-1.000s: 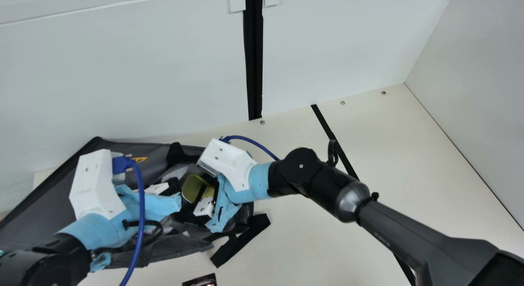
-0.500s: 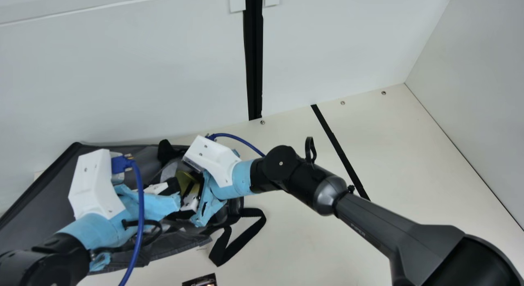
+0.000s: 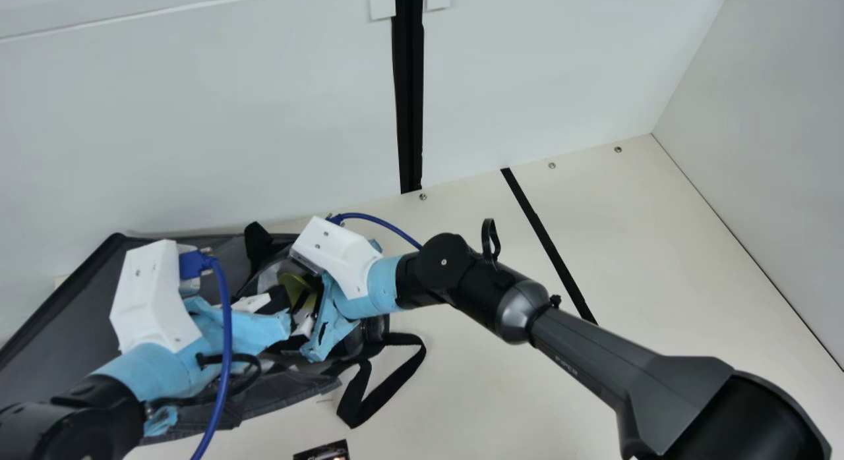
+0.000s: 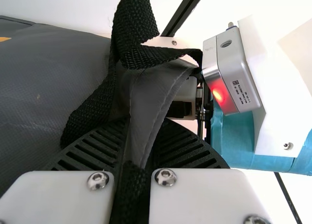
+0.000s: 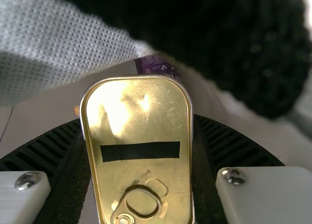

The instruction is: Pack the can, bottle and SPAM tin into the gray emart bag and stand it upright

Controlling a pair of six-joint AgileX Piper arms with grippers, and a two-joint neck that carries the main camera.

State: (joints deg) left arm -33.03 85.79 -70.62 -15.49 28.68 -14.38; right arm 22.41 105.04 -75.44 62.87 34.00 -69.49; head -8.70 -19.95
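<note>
The tin [image 5: 139, 100] sits inside the mouth of the bag [image 3: 72, 288], gripped by our right gripper [image 5: 139, 153], whose jaws are parted by just the tin's width and press its two long sides. We judge it rigid and fairly heavy for its size, with smooth metal walls that could slip. Those flat sides are the place to hold it, clear of the pull ring [image 5: 158, 203] on its gold lid [image 5: 146, 175].

Our left gripper [image 4: 134, 146] has its jaws nearly together, pinching a thin fold of the bag's edge with a black strap [image 4: 136, 34]. The bag looks soft and floppy, so its rim probably needs this hold while we load it; the strap's rough weave should give good grip.

The gray bag lies on its side on the cream desk [image 3: 501, 407], a strap loop spilling out beside it. Inside it, against pale lining [image 5: 48, 39], a purple item [image 5: 158, 65] shows just beyond the tin; we cannot tell whether it is the can or the bottle. Standing the bag upright remains to be done.
</note>
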